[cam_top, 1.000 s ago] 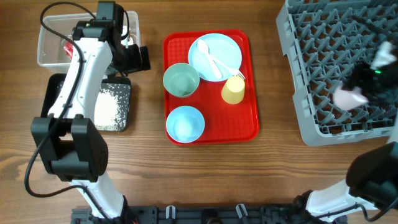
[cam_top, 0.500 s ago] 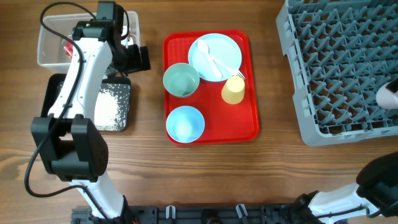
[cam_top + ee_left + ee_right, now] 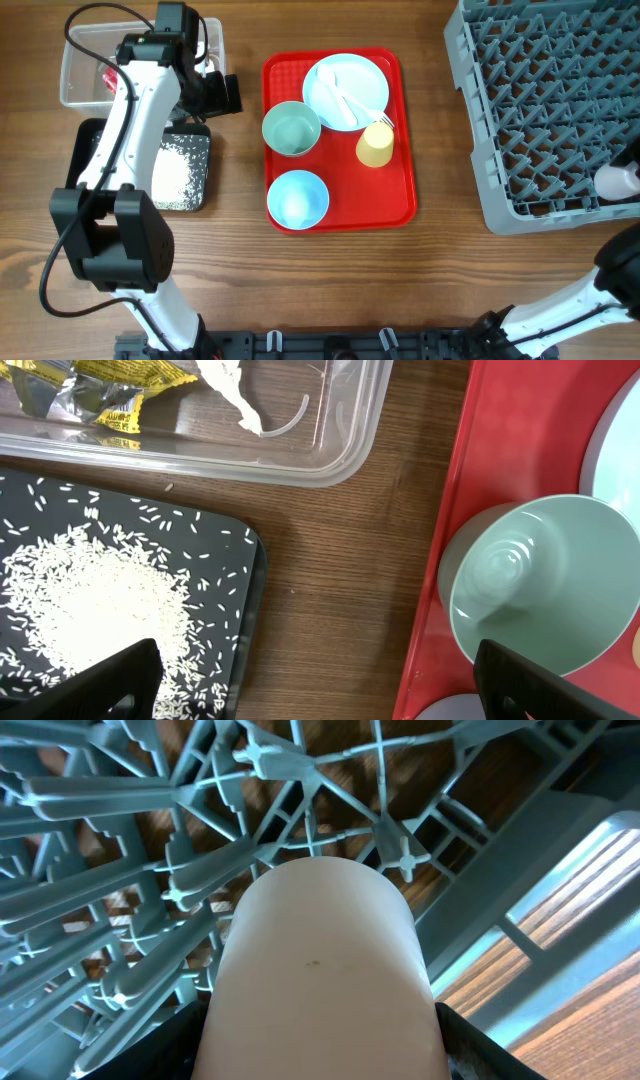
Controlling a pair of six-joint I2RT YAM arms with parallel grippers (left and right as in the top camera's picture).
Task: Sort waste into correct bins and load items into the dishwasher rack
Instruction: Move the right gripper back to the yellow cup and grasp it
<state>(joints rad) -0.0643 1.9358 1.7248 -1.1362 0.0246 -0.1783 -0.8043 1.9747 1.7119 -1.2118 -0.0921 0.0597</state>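
A white cylindrical cup (image 3: 315, 970) is being gripped by the right pincer (image 3: 318, 1058) over the near right corner of the large grey plastic pegged rack (image 3: 540, 110). Far left of the rack, the left pincer (image 3: 320, 692) is being held wide open, gripping nothing, above the wooden surface (image 3: 330, 580).

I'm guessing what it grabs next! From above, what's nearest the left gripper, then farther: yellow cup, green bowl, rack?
From the left gripper:
1. Green bowl, left on the tray.
2. Yellow cup, right on the tray.
3. Rack, far right.
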